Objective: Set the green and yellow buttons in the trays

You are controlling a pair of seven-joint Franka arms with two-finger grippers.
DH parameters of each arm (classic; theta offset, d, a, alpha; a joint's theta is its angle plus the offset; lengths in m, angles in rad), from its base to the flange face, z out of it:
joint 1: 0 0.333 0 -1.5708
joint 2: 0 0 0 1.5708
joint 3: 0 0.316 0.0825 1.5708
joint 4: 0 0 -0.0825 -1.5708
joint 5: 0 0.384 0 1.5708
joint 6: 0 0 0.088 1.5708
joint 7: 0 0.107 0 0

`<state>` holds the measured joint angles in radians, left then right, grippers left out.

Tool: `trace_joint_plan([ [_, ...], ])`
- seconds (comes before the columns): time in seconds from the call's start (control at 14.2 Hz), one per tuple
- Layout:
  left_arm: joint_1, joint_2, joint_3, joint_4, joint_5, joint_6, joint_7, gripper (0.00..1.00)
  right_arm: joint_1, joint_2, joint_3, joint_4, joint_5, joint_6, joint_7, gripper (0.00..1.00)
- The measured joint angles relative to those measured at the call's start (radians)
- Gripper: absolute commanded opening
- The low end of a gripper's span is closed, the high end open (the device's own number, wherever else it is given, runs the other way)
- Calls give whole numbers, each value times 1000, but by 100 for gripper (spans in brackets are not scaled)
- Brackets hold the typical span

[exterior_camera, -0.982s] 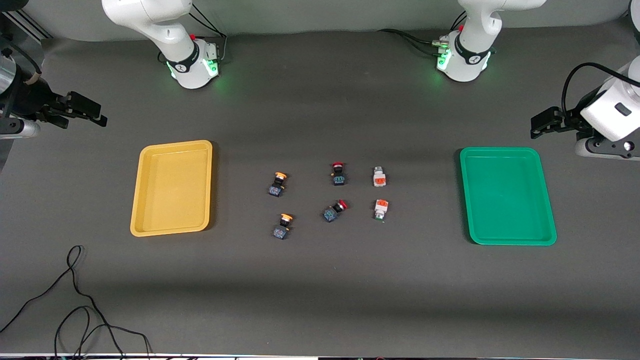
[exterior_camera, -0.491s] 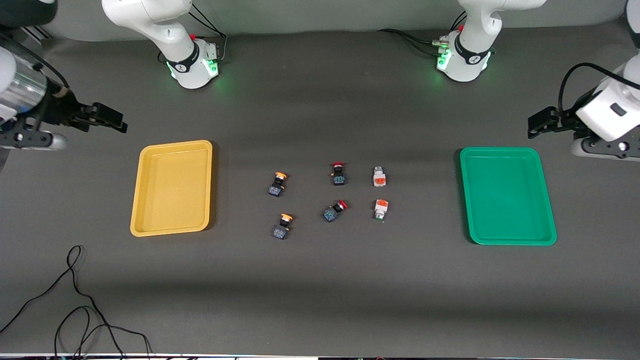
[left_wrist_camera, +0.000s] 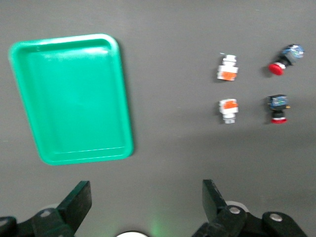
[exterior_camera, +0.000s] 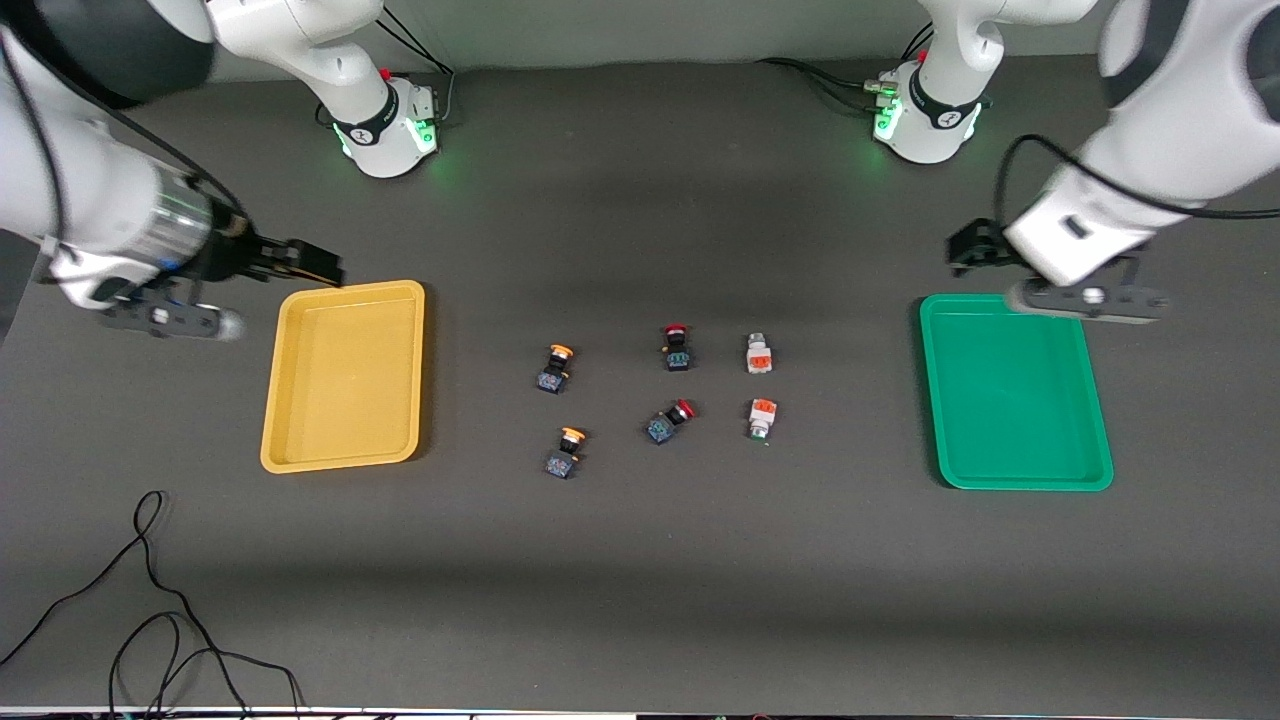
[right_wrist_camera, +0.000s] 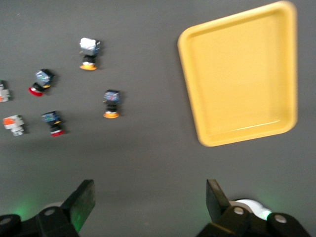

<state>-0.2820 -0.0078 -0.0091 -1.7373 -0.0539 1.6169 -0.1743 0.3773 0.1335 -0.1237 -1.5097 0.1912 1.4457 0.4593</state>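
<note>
Two yellow-capped buttons [exterior_camera: 555,368] [exterior_camera: 567,452] lie mid-table, nearer the yellow tray [exterior_camera: 340,400]. Two white buttons with orange blocks [exterior_camera: 760,354] [exterior_camera: 762,418] lie nearer the green tray [exterior_camera: 1015,400]. Both trays hold nothing. My right gripper [exterior_camera: 318,264] is open and empty over the yellow tray's base-side corner. My left gripper [exterior_camera: 962,246] is open and empty over the table by the green tray's base-side corner. The left wrist view shows its open gripper [left_wrist_camera: 145,192], the green tray [left_wrist_camera: 74,98] and the white buttons [left_wrist_camera: 227,68] [left_wrist_camera: 228,110]. The right wrist view shows its open gripper [right_wrist_camera: 148,191], the yellow tray [right_wrist_camera: 244,74] and the yellow buttons [right_wrist_camera: 89,53] [right_wrist_camera: 111,102].
Two red-capped switches [exterior_camera: 677,347] [exterior_camera: 669,421] lie between the yellow and white buttons. A black cable [exterior_camera: 150,600] loops on the table near the front camera at the right arm's end. The arms' bases [exterior_camera: 385,130] [exterior_camera: 925,120] stand along the table's back edge.
Both arms have swung in from the table's ends toward the trays. The right gripper has reached the yellow tray's corner and the left gripper the green tray's corner. The buttons have not moved.
</note>
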Motion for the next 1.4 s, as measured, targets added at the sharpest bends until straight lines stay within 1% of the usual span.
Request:
trace_joint_plan([
  [0.14, -67, 0, -4, -30, -14, 46, -83, 100, 101, 82, 3, 53, 30, 13, 138, 100],
  [0.28, -137, 3, -7, -42, -15, 93, -193, 100, 196, 145, 4, 59, 35, 69, 235, 100],
  [0.35, -169, 6, -7, -44, -15, 112, -242, 100, 223, 167, 4, 49, 41, 101, 271, 100],
  [0.56, -233, 33, -8, -49, -13, 167, -347, 100, 227, 202, -2, -35, 62, 189, 305, 100],
  [0.77, -255, 101, -8, -59, -11, 227, -375, 100, 216, 250, -5, -185, 77, 396, 305, 99],
  [0.91, -258, 161, -7, -77, -11, 289, -375, 100, 220, 311, -3, -245, 114, 516, 305, 99],
  [1.05, -264, 217, -7, -123, -11, 393, -375, 100, 225, 378, -1, -255, 145, 598, 305, 99],
  [1.19, -273, 273, -7, -187, -10, 511, -375, 100, 245, 429, 0, -255, 155, 647, 305, 99],
  [1.4, -283, 359, -7, -233, -10, 612, -375, 100, 270, 486, 0, -255, 157, 702, 305, 98],
])
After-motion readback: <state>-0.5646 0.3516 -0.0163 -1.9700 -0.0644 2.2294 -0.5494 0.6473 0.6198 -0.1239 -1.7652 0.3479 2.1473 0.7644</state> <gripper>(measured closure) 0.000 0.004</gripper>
